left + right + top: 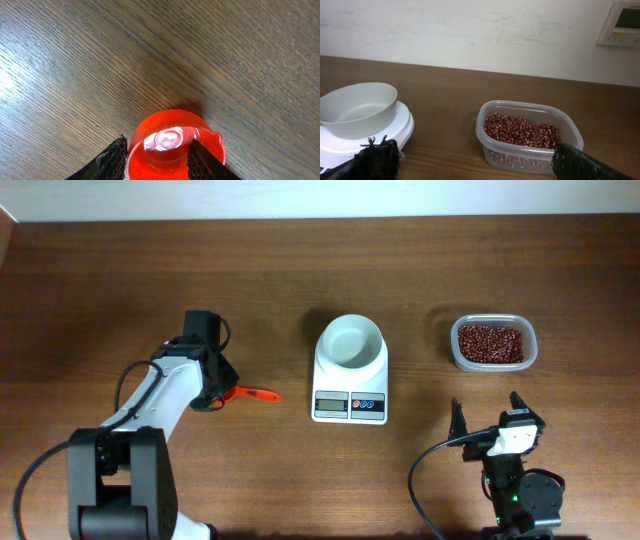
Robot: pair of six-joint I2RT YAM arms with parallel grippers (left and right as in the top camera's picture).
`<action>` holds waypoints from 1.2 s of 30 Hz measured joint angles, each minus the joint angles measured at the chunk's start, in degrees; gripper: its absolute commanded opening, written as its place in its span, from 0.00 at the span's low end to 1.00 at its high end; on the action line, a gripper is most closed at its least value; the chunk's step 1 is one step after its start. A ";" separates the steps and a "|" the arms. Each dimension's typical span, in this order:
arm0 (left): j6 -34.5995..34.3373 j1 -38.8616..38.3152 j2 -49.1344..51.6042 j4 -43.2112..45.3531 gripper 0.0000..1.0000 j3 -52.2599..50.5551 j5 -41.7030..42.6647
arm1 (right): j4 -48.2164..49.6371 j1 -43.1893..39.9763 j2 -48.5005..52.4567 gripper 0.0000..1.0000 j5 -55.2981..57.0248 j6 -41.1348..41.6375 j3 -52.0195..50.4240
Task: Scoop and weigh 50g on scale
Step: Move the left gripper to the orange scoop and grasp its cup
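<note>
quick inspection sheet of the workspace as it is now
surface: wooden table, no spills seen
job's things: scale with empty white bowl; red beans in clear tub, right of scale; orange scoop left of scale
clutter: nothing seen
end effectors: left end effector astride scoop cup, grip unclear; right end effector open, holding nothing
cables: black cable by left arm, another by right arm
surroundings: white wall, wall control panel

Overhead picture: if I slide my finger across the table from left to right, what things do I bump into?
orange scoop → scale with its white bowl on top → clear tub full of beans
</note>
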 measured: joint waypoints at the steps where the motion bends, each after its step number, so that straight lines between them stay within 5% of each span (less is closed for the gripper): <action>1: -1.44 0.00 0.00 -0.20 0.34 0.00 0.02 | -0.02 0.00 0.00 0.99 0.00 0.07 0.00; 6: -7.04 0.00 0.04 -1.70 0.36 0.00 0.02 | 0.00 0.00 0.00 0.99 0.00 0.02 0.00; 9: -9.25 0.00 0.07 1.27 0.27 -2.21 0.02 | 0.00 0.00 0.00 0.99 0.00 0.07 0.00; 14: -9.90 0.00 0.09 2.58 0.00 -3.32 0.04 | 0.00 0.00 0.00 0.99 0.00 0.02 0.00; 25: -9.97 0.00 -0.48 2.64 0.00 -3.72 0.28 | 0.00 0.00 0.00 0.99 0.00 0.02 0.00; 36: -9.99 0.00 -26.67 -6.58 0.00 -3.76 4.96 | 0.00 0.00 0.00 0.99 0.00 0.02 0.00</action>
